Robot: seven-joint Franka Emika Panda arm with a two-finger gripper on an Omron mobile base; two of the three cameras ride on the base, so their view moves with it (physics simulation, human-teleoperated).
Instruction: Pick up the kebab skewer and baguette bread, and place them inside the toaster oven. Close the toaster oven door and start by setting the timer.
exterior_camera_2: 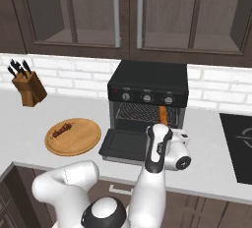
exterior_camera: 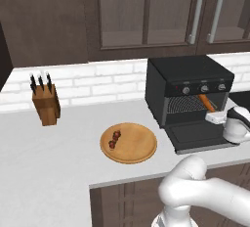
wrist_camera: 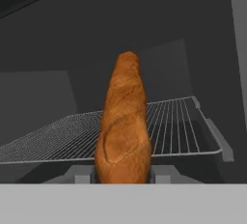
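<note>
Here, what you had in front of you:
End effector: your end effector [wrist_camera: 123,178] was pinching the near end of the baguette bread [wrist_camera: 124,121], one finger on each side of the loaf
Baguette bread: it pointed away from the hand into the toaster oven [exterior_camera: 188,88], its far end above the wire rack [wrist_camera: 173,131]; you could not tell whether it touched the wires
Toaster oven door: the toaster oven door [exterior_camera: 200,135] hung folded down flat over the worktop [exterior_camera: 58,152], and your arm reached over it from the right side
Kebab skewer: the kebab skewer [exterior_camera: 115,139] lay on the wooden plate [exterior_camera: 139,147], left of centre, well apart from the oven
Wooden plate: it sat on the worktop just left of the open door
Knife block: the knife block [exterior_camera: 45,101] stood by the tiled wall, far left of the oven
</note>
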